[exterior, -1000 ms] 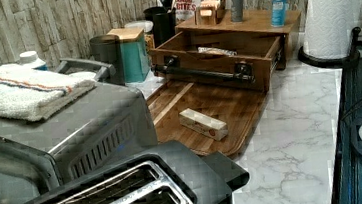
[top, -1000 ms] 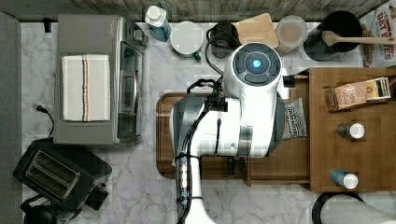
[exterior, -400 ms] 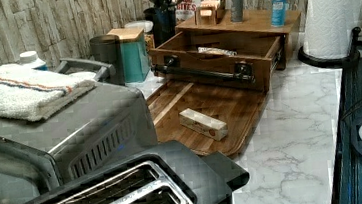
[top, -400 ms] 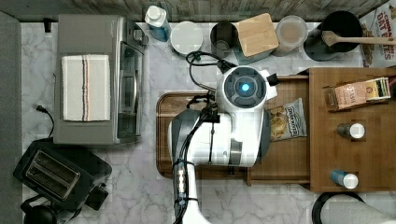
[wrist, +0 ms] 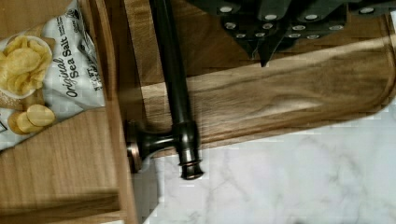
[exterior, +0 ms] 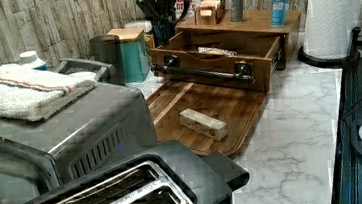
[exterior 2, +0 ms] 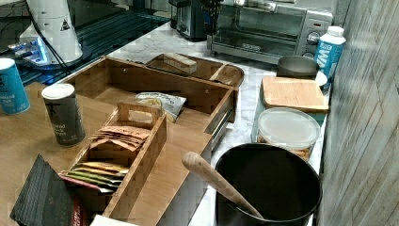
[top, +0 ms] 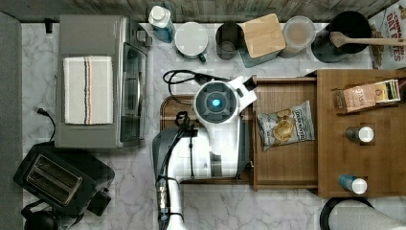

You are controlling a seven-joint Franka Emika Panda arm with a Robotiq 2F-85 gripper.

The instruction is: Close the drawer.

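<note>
- The drawer (top: 287, 163) stands pulled out of the cabinet (top: 364, 143), reaching toward the top view's left, with its front over the edge of the tray (exterior: 210, 109).
- In the top view the arm (top: 210, 139) covers the drawer's handle and most of the tray; the left view shows both uncovered, with the black handle (exterior: 201, 71) running across the drawer's front.
- A chip bag (top: 286, 125) lies inside the drawer; the wrist view makes its "Original Sea Salt" print readable, and the right view shows it near the drawer's front wall.
- The gripper (wrist: 261, 44) appears in the wrist view as dark fingers close together, holding nothing; whether they are fully closed I cannot tell. They hang over the tray, beside the handle and apart from it.
- The left view shows a pale block (exterior: 202, 123) lying on the tray, hidden under the arm in the top view.
- The right view shows a wooden spoon (exterior 2: 216, 181) leaning in a black pot (exterior 2: 273, 188), and a box of packets (exterior 2: 117, 155) on the cabinet.
- A toaster oven (top: 103, 81) with a towel (top: 87, 89) on it and a toaster (top: 60, 182) sit at the top view's left.
</note>
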